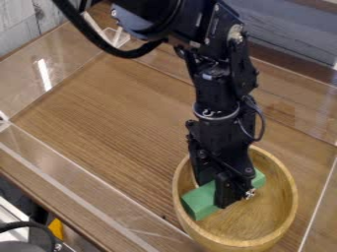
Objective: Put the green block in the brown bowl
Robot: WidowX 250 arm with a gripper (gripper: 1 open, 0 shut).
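Evenly lit — soft detail, faint glare

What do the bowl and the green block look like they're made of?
The bowl looks like wood, smooth and perhaps lightly varnished, judging by its warm tan colour. The green block has an even, single colour and a plain, rather matte face; that could be plastic, painted wood or foam, and I can't tell which.
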